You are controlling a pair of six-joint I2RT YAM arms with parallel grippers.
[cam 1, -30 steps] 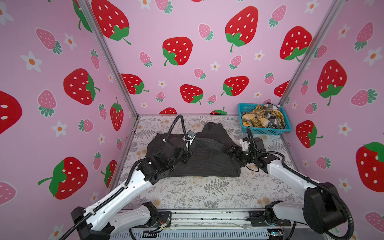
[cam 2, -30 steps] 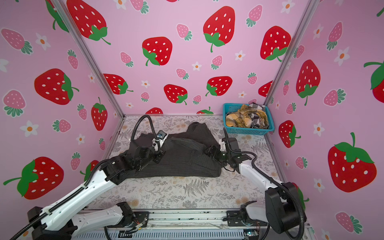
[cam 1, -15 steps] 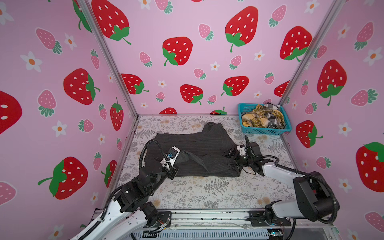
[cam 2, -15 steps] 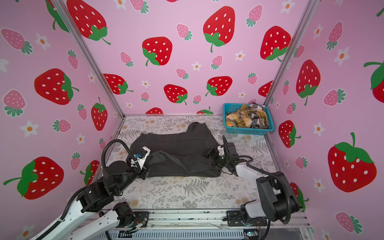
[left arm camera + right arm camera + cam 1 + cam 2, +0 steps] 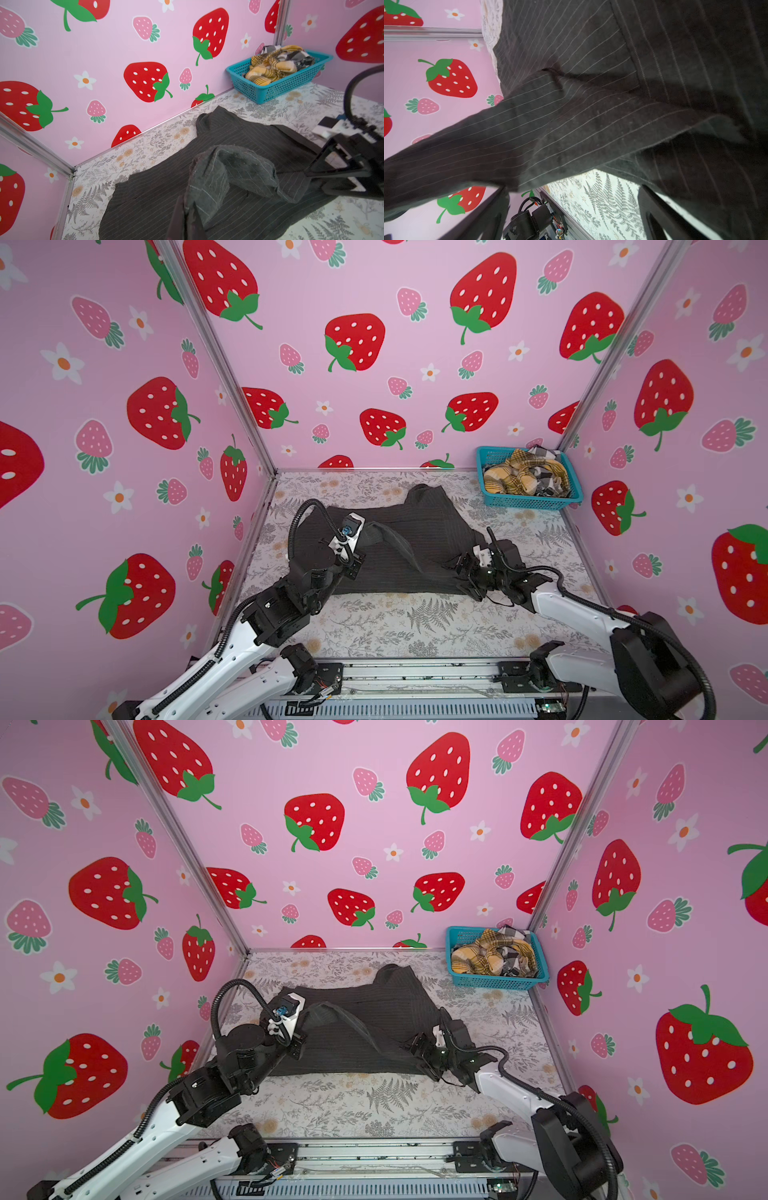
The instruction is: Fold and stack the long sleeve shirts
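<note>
A dark charcoal pinstriped long sleeve shirt lies spread on the floral table in both top views. My left gripper is shut on its sleeve cuff, holding it raised above the shirt's left half. The sleeve hangs slack over the middle of the shirt. At the shirt's front right corner my right gripper stands open and low, its fingers wide apart at the hem, with bare table between them. A mustard plaid shirt and a black-and-white checked one lie crumpled in the basket.
The turquoise mesh basket stands in the back right corner. Pink strawberry walls close in the table on three sides. A metal rail runs along the front edge. Bare floral table shows in front of the shirt.
My left gripper drew the sleeve back toward the front left, then came forward and up again over the shirt. My right gripper shifted a little nearer the front at the right corner, still open.
</note>
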